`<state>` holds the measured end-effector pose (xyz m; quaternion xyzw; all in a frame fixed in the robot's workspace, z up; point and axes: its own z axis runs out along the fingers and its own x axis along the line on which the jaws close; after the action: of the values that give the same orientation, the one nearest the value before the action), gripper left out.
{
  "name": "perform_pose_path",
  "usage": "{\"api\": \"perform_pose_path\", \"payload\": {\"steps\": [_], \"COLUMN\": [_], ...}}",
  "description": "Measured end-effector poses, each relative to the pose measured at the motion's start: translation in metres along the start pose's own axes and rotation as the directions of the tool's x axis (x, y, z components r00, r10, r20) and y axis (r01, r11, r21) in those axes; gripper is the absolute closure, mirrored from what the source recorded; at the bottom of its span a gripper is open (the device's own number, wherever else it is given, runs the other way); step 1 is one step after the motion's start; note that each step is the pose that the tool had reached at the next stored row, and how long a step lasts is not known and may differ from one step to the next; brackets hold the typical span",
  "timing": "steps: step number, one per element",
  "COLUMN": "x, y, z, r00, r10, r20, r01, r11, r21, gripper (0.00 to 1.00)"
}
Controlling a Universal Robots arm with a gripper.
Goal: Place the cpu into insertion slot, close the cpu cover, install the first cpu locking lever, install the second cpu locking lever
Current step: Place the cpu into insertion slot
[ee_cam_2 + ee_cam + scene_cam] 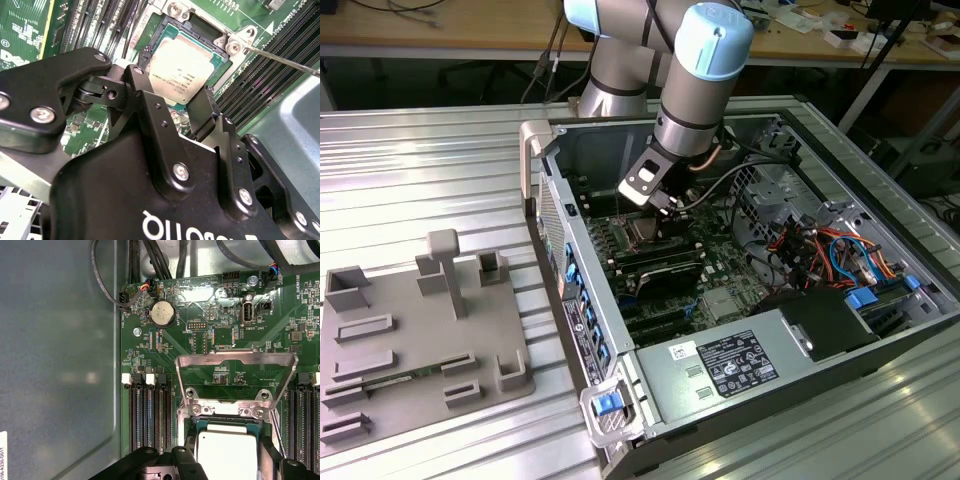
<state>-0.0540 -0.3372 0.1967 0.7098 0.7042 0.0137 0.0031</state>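
Arm [705, 90]: reaches down from the far side into the open case [920, 330], over the green board [200, 347].
Gripper [175, 82]: low over the slot, black fingers [150, 112] spread to about the cpu's width.
Grip: in both wrist views one finger lies against each of two opposite edges of the cpu, with no gap visible on either side, so the chip is clamped between them.
Cpu [227, 452]: directly between the fingertips, silver top up. It lies inside the slot's frame, roughly level with it. Whether it is fully seated cannot be told.
Slot [220, 411]: silvery rim with screws at the corners, dark recess around the chip. Long black memory slots [150, 415] flank it on both sides.
Cover [235, 356]: open, raised on its hinge at the slot edge farthest from the gripper. It is clear of the cpu and untouched, and the board shows through its window.
Lever [285, 61]: thin metal rod running out from a corner of the slot over the memory slots, apart from the fingers.
Coin cell [163, 312]: on the board beyond the cover, well apart from the gripper.
Power supply [740, 365]: grey box at the near end of the case.
Tray [420, 330]: grey fixture plate on the ribbed table [420, 180], at the exterior view's left, outside the case.
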Motion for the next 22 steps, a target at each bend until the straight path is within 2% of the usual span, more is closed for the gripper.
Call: {"api": "perform_pose_path", "payload": {"steps": [4,5,22], "x": [0.0003,0.0002,0.0001], "y": [0.0003,0.0003,0.0002], "z": [0.0004,0.0004,0.0001], "r00": [1.0000,1.0000,1.0000], "r10": [0.000,0.000,0.002], "r20": [-0.0014,-0.0009,-0.0001], "r01": [0.000,0.000,-0.002], "r11": [1.0000,1.0000,1.0000], "r21": [-0.0007,-0.0006,-0.0001], "gripper": [0.45,0.39,0.39]}}
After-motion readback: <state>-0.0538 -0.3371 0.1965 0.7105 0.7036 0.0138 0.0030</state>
